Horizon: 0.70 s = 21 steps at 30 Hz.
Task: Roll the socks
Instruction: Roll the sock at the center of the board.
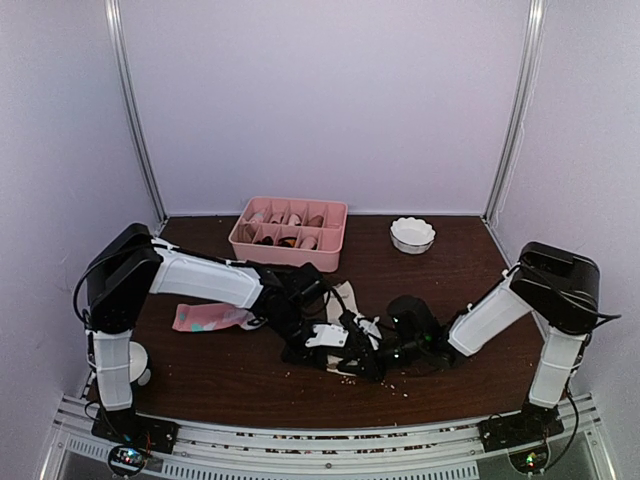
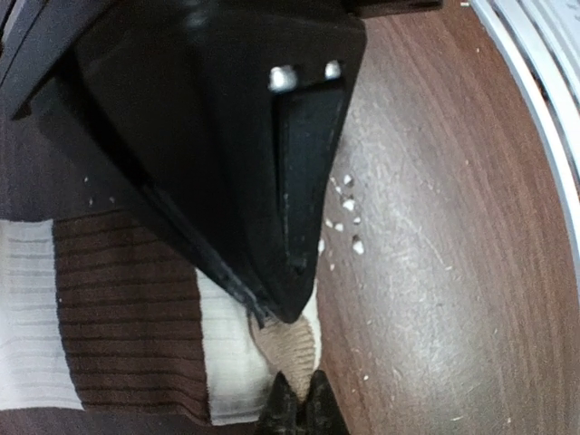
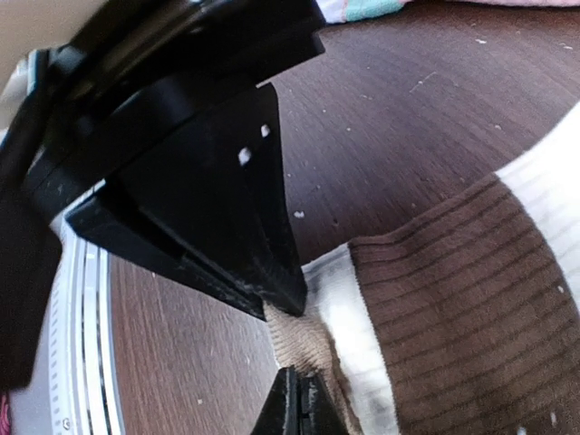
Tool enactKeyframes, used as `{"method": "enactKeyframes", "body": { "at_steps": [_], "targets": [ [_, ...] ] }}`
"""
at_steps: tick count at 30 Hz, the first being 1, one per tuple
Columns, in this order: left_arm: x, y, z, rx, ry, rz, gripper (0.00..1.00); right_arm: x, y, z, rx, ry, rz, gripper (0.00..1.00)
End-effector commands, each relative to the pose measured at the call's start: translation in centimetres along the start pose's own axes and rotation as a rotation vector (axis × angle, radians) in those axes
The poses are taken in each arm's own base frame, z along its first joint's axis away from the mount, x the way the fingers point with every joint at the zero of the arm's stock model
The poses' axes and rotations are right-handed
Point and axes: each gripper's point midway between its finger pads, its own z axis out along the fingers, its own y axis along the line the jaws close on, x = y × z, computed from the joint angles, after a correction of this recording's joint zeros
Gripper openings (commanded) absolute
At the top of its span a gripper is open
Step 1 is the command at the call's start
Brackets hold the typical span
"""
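Observation:
The cream sock lies flat at the table's middle, with dark brown bands and a tan ribbed end. My left gripper and right gripper meet at its near end. In the left wrist view the left gripper is shut on the bunched tan end, beside the sock's brown band. In the right wrist view the right gripper is shut on the same tan end, with the sock's brown band to the right. The pink sock with teal patches lies to the left, partly under the left arm; its tip also shows in the right wrist view.
A pink divided tray with small items stands at the back. A white bowl sits at the back right. White crumbs are scattered near the grippers. A white object sits by the left arm's base. The metal rail runs along the near edge.

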Motion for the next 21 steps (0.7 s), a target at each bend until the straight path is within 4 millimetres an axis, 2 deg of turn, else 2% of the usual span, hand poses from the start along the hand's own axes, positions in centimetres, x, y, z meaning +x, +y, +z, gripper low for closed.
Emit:
{"method": "enactKeyframes", "body": {
  "at_steps": [1, 5, 10, 15, 16, 18, 19, 20, 21],
  "targets": [
    [0.7, -1.9, 0.4, 0.178, -0.005, -0.146, 0.00, 1.5, -0.9, -2.0, 0.099, -0.032, -0.024, 0.06],
    [1.9, -3.2, 0.5, 0.299, 0.025, -0.259, 0.00, 0.0, -0.2, -3.4, 0.142, -0.116, -0.116, 0.12],
    [3.0, -4.1, 0.2, 0.327, 0.089, -0.301, 0.00, -0.9, -0.4, -5.0, 0.247, -0.163, -0.219, 0.19],
    [3.1, -5.5, -0.5, 0.397, 0.112, -0.344, 0.00, -2.3, -1.4, -8.3, 0.433, -0.238, -0.309, 0.20],
    [3.1, -5.7, -0.6, 0.412, 0.120, -0.354, 0.00, -2.7, -1.6, -9.1, 0.482, -0.249, -0.326, 0.23],
    [3.2, -6.0, -0.8, 0.434, 0.137, -0.370, 0.00, -3.4, -2.1, -10.8, 0.571, -0.278, -0.351, 0.38],
    [3.2, -6.0, -0.8, 0.442, 0.142, -0.376, 0.00, -3.6, -2.2, -11.5, 0.603, -0.293, -0.358, 0.76],
    [3.2, -6.1, -0.8, 0.447, 0.146, -0.381, 0.00, -4.1, -2.3, -12.5, 0.638, -0.322, -0.357, 0.97],
    [3.2, -6.0, -0.8, 0.450, 0.148, -0.386, 0.00, -4.5, -2.7, -13.6, 0.689, -0.358, -0.338, 1.00]
  ]
}}
